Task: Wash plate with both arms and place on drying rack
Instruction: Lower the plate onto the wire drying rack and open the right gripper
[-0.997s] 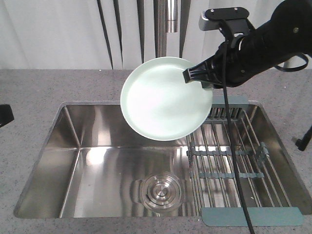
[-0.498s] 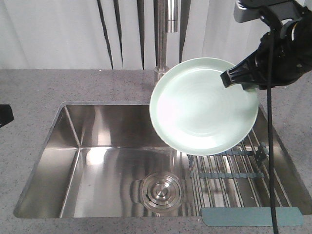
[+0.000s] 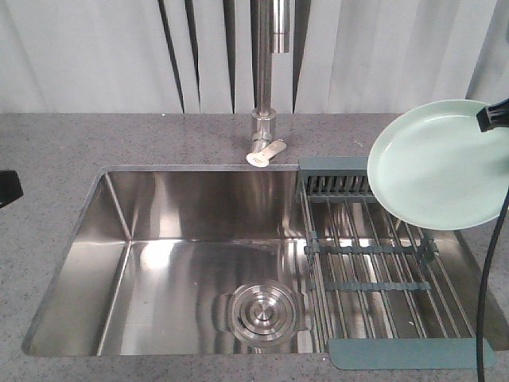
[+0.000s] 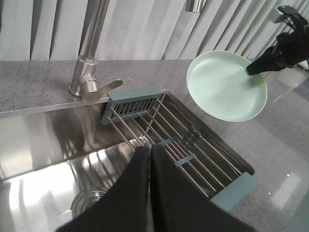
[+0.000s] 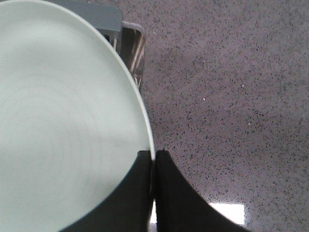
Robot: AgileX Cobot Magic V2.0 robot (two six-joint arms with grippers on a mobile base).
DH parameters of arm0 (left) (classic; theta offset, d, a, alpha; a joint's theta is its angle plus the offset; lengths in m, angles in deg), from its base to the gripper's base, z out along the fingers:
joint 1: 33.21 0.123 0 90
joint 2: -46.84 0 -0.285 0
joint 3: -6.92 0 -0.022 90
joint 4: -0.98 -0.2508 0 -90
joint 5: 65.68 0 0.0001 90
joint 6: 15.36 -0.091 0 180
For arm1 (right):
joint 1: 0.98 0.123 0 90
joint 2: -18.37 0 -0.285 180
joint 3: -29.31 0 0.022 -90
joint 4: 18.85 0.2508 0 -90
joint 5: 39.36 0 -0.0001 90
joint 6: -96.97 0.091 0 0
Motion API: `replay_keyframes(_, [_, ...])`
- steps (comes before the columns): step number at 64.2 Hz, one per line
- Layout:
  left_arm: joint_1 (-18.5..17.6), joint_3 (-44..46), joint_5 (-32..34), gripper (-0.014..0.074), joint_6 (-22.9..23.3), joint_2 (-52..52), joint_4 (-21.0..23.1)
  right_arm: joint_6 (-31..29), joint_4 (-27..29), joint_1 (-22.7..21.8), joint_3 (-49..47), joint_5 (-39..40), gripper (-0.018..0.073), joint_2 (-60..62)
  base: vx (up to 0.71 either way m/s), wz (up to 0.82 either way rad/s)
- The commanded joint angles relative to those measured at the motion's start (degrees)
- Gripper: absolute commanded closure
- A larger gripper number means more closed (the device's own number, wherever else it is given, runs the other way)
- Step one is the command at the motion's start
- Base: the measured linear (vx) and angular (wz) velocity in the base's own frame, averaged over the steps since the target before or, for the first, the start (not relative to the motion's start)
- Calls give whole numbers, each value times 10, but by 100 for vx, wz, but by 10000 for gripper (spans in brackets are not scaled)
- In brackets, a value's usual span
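The pale mint-green plate (image 3: 441,163) hangs tilted in the air over the far right end of the drying rack (image 3: 374,263), its face turned toward the front camera. My right gripper (image 3: 493,117) is shut on the plate's upper right rim; most of that arm is out of the front view. In the right wrist view its two black fingers pinch the plate (image 5: 63,121) at the rim, right gripper (image 5: 154,153). My left gripper (image 4: 148,149) is shut with nothing in it, by the sink's left side, far from the rack (image 4: 164,130). From there I see the plate (image 4: 227,84) and the right gripper (image 4: 253,71).
The steel sink (image 3: 103,171) has a round drain (image 3: 262,310) at its bottom. A tall faucet (image 3: 266,72) stands behind it with its lever (image 3: 262,155) low. Speckled grey counter (image 3: 48,143) surrounds the sink. A black cable (image 3: 489,278) hangs over the rack's right side.
My right gripper has carried the plate to the right, from above the sink's middle to above the rack's far right end. The left gripper shows no movement.
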Motion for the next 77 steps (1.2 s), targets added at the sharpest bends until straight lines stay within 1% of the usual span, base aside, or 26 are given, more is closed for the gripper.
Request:
replay_keyframes(1, [0,13,87,603,5,3,-3,-18,5,-8,-18,34,563,-7,0,0])
replay_keyframes(23, [0,13,87,603,5,3,-3,-25,17,-5,-18,38,563,-116,0,0])
replay_keyframes(36, [0,13,87,603,5,3,-3,-29,23,-5,-18,39,562,-147,0,0])
replay_keyframes(46, [0,13,87,603,5,3,-3,-44,42,-5,-18,41,557,-161,0,0])
replay_keyframes(54, [0,13,87,603,5,3,-3,-52,68,-5,-18,40,554,-168,0,0])
replay_keyframes(59, [0,13,87,603,5,3,-3,-59,73,-5,-18,44,552,-168,0,0])
replay_keyframes(69, [0,13,87,603,5,3,-3,-65,75,-5,-18,42,521,-170,0,0])
replay_keyframes(77, [0,13,87,602,5,3,-3,-78,98,-5,-18,34,463,-178,0,0])
